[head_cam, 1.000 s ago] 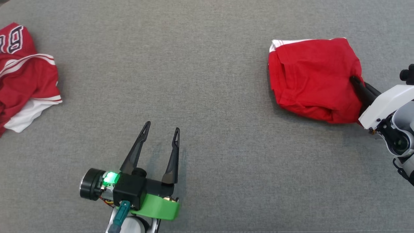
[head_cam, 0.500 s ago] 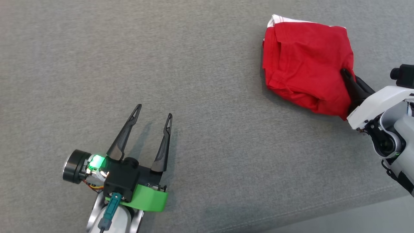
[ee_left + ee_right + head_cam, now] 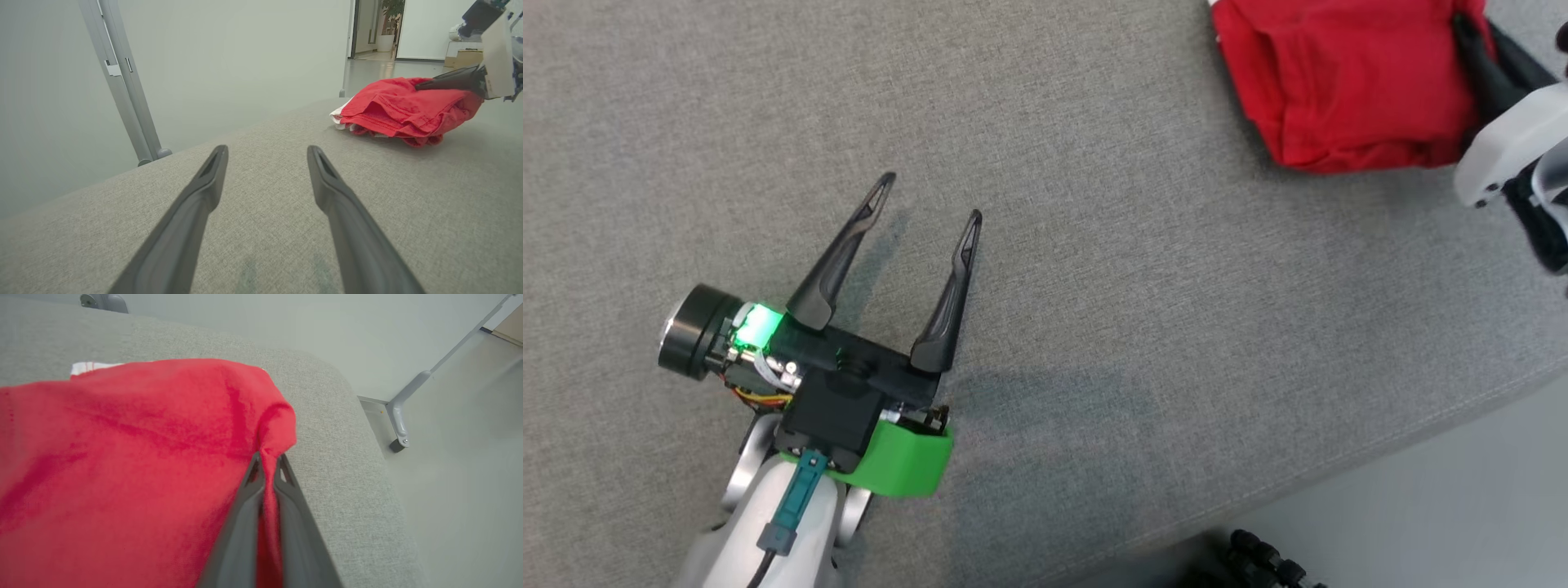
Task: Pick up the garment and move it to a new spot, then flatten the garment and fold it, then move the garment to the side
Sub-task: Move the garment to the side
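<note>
The left jaws stand wide apart and empty, low over the bare grey fabric-covered tabletop (image 3: 1094,245), with nothing between them or just ahead of them. Well beyond them and off to their right lies the red garment (image 3: 1347,82), gathered into a compact folded bundle with a strip of white trim showing at its left edge in the left wrist view.

The right jaws are pinched nearly shut on a ridge of red cloth at the bundle's right-hand corner. The rest of the garment (image 3: 122,457) spreads away to their left and rests on the tabletop.

Since the bundle already looks folded, this is most likely the last step, moving it to the side. The next move calls for keeping the pinch firm and carrying the corner low, so that the layers trail without opening, and then releasing it.

Nothing lies in the path, but the tabletop's rounded edge runs close to the right of the right jaws. Past it are the floor (image 3: 470,457) and a metal frame leg (image 3: 398,428), so the bundle should be set down short of that drop.
</note>
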Controlling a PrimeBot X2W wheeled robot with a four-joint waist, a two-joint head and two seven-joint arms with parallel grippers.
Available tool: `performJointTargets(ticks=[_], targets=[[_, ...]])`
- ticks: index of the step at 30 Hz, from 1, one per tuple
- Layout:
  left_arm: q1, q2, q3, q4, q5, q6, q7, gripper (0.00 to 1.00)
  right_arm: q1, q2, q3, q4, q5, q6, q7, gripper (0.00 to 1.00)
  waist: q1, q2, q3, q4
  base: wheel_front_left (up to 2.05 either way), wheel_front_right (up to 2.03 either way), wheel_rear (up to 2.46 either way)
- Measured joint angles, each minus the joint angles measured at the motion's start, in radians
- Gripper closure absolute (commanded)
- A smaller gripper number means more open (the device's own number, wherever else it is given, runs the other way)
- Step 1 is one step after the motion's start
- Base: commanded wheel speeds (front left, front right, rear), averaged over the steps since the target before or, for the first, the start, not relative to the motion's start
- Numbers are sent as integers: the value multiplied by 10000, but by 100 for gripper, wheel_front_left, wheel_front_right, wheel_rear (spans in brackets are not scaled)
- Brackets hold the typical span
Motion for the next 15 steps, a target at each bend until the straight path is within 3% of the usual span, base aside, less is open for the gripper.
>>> performJointTargets(ticks=[6, 15], targets=[[-687, -36, -205, -533, 27, -23, 0, 0, -472, -688, -988, 330, -1254, 2, -2, 100, 0, 0, 865, 237, 0, 0, 0], [-877, 48, -368, -1099, 10, 109, 0, 0, -896, -1417, -2318, 702, -2180, 2, -2, 100, 0, 0, 1645, 1055, 0, 0, 0]])
